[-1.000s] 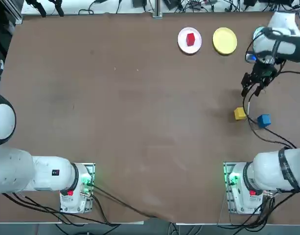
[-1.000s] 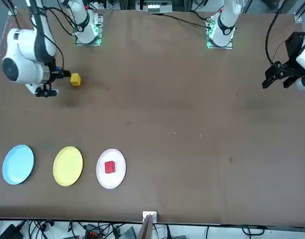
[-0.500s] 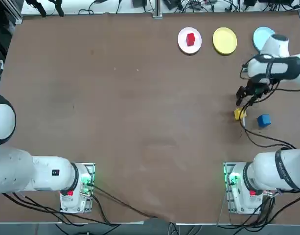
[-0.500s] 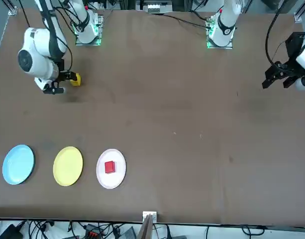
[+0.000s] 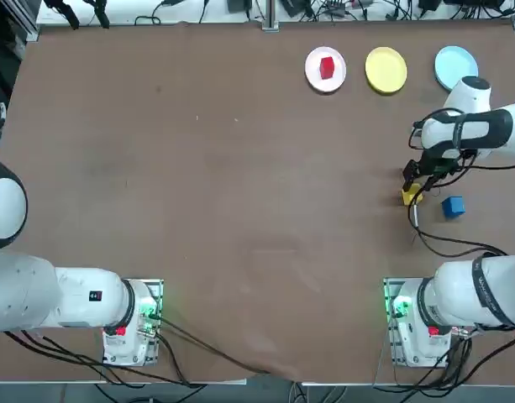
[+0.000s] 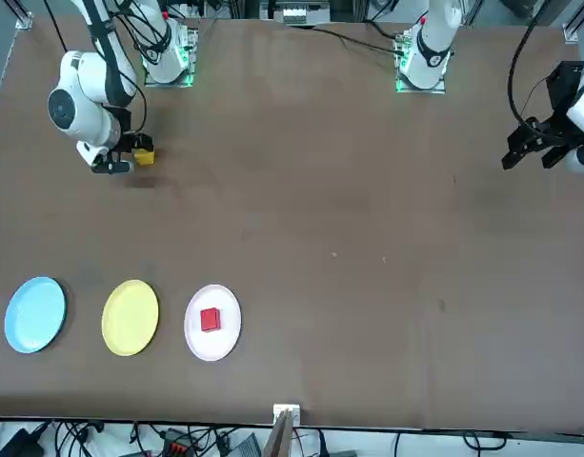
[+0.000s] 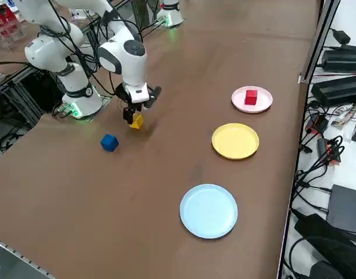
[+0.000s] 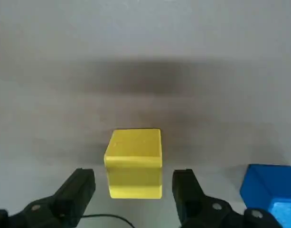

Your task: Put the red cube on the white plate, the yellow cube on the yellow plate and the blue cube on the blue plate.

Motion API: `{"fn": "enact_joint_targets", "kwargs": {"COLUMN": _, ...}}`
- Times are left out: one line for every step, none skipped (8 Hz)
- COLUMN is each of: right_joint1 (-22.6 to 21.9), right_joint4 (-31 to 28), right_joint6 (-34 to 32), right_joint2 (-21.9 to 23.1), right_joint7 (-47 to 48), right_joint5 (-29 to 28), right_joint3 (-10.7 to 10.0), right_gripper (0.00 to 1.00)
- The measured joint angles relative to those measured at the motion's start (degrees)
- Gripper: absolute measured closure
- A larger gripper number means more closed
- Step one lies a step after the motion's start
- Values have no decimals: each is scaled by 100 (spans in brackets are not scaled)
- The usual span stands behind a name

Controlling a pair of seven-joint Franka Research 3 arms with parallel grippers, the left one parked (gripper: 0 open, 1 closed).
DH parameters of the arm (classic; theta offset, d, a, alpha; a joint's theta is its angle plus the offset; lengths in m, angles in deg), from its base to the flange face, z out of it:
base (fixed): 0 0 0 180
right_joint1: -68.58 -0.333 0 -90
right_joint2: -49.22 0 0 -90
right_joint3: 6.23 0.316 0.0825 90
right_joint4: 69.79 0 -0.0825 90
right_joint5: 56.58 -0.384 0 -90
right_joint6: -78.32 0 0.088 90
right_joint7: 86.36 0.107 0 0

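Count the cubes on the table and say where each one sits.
3. The red cube sits on the white plate; the yellow cube is between the open right gripper fingers; the blue cube lies beside it.

Right arm drawn back from beside the blue plate [image 5: 455,66], plate now uncovered in the top view, tool [image 8: 134,190] lowered over the yellow cube [image 8: 134,163], spread fingers [image 8: 79,187] flanking it

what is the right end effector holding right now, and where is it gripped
Nothing is held. The right end effector is open, its fingers either side of the yellow cube without touching it.
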Motion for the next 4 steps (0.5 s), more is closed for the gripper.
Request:
{"fn": "enact_joint_targets", "kwargs": {"right_joint1": 0, "right_joint4": -80, "right_joint6": 178, "right_joint2": -27, "right_joint7": 1, "right_joint5": 0, "right_joint3": 0, "right_gripper": 0}}
{"fn": "enact_joint_targets", "kwargs": {"right_joint1": 2, "right_joint4": -193, "right_joint6": 431, "right_joint2": -101, "right_joint7": 6, "right_joint5": 0, "right_joint3": -1, "right_gripper": 0}}
{"fn": "enact_joint_targets", "kwargs": {"right_joint1": 5, "right_joint4": -286, "right_joint6": 643, "right_joint2": -206, "right_joint7": 14, "right_joint5": 0, "right_joint3": -1, "right_gripper": 0}}
{"fn": "enact_joint_targets", "kwargs": {"right_joint1": 7, "right_joint4": -324, "right_joint6": 732, "right_joint2": -297, "right_joint7": 19, "right_joint5": 0, "right_joint3": -2, "right_gripper": 1}}
